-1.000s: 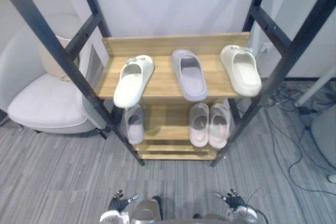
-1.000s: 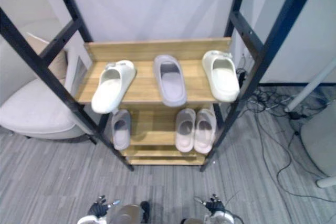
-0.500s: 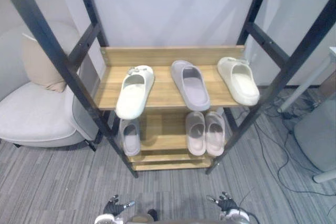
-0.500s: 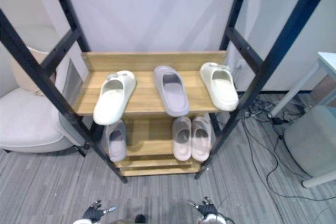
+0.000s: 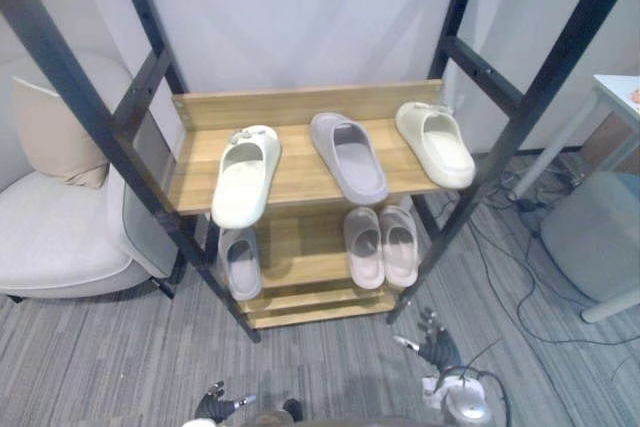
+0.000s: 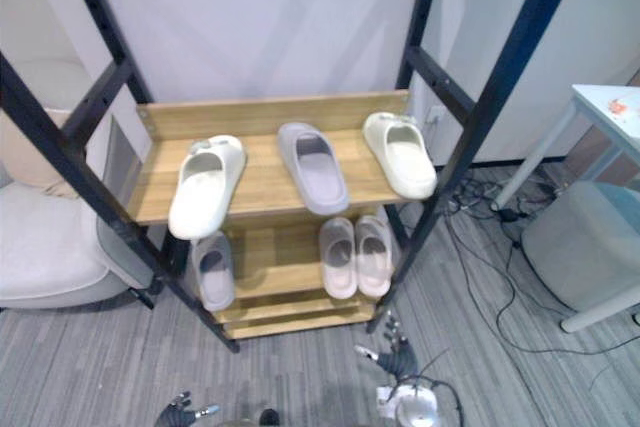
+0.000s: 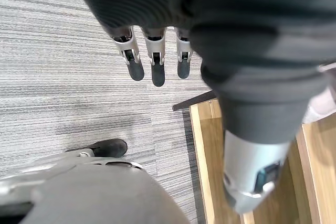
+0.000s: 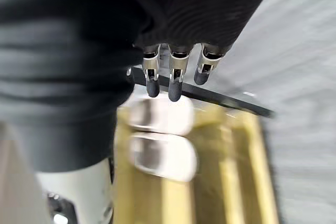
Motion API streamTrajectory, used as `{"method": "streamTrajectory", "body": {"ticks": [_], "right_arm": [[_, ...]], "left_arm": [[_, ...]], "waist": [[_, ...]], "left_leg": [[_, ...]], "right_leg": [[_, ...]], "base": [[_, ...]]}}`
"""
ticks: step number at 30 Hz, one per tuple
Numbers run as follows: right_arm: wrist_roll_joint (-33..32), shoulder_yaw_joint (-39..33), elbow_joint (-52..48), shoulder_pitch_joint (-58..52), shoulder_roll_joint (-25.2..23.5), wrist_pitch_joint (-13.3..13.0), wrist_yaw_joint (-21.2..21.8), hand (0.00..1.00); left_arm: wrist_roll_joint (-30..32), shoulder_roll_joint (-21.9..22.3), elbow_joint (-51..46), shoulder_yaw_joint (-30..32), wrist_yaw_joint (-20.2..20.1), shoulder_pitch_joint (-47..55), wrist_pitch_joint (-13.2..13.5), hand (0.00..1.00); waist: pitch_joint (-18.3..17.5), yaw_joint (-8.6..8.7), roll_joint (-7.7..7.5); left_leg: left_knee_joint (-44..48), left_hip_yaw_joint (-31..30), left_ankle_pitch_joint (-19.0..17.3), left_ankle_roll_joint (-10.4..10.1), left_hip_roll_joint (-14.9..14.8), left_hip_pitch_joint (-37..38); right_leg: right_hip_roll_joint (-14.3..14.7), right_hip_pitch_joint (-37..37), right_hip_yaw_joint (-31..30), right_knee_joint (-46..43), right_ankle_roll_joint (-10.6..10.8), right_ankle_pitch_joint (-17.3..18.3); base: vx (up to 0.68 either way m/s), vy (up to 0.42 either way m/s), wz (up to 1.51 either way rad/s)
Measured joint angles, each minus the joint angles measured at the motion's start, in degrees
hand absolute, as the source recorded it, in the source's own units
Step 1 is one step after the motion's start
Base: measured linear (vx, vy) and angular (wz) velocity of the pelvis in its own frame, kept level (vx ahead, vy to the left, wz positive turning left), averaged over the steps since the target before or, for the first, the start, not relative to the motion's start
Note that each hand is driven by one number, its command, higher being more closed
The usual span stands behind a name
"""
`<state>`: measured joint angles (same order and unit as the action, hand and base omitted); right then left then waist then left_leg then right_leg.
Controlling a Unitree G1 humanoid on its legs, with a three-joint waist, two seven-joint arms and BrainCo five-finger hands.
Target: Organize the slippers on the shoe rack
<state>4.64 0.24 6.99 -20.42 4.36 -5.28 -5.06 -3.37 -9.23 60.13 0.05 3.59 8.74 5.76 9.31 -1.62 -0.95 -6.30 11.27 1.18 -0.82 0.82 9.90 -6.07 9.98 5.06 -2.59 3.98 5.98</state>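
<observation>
By the shoe rack, right robot hand (image 5: 437,347) rises w/ fingers straight, empty; left robot hand (image 5: 218,407) same, but hanging still. Up on shoe rack (image 5: 290,107), top shelf: white slipper (image 5: 245,175), grey slipper (image 5: 348,155), cream slipper (image 5: 435,143), mismatched. Prob. best: raise right first, grip grey slipper at strap, lift clear before shifting.
</observation>
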Motion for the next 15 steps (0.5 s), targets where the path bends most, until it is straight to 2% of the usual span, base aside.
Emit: {"method": "streamTrajectory", "body": {"ticks": [4, 8, 15], "right_arm": [[1.07, -0.25, -8.30, -0.54, -0.36, -1.13, -1.14, 0.00], [2.21, -2.26, -13.38, -0.37, -2.06, -1.71, -2.80, 0.00], [2.25, -5.77, -19.71, 4.12, -1.79, -2.77, -6.26, 0.00]], "left_arm": [[1.23, 0.06, 0.00, -0.02, 0.01, 0.08, 0.02, 0.00], [1.68, 0.21, 0.00, -0.03, 0.01, 0.06, 0.04, 0.00], [2.30, 0.18, 0.01, -0.03, -0.38, 0.08, 0.08, 0.00]], "waist": [[-0.15, 0.36, 0.15], [-0.25, 0.35, 0.31], [-0.32, 0.22, 0.37]], "left_leg": [[0.31, 0.07, 0.11, 0.27, -0.10, -0.01], [0.33, 0.03, 0.08, 0.31, -0.12, -0.16], [0.33, -0.84, 0.08, 0.40, -0.02, -0.55]], "right_leg": [[0.20, 0.00, -0.17, 0.27, -0.02, 0.00], [0.25, 0.03, -0.13, 0.31, -0.03, -0.01], [0.19, 0.00, 0.55, 0.35, -0.02, 0.00]], "base": [[0.04, -0.012, -0.03], [0.03, -0.012, 0.00], [-0.01, -0.009, 0.04]]}}
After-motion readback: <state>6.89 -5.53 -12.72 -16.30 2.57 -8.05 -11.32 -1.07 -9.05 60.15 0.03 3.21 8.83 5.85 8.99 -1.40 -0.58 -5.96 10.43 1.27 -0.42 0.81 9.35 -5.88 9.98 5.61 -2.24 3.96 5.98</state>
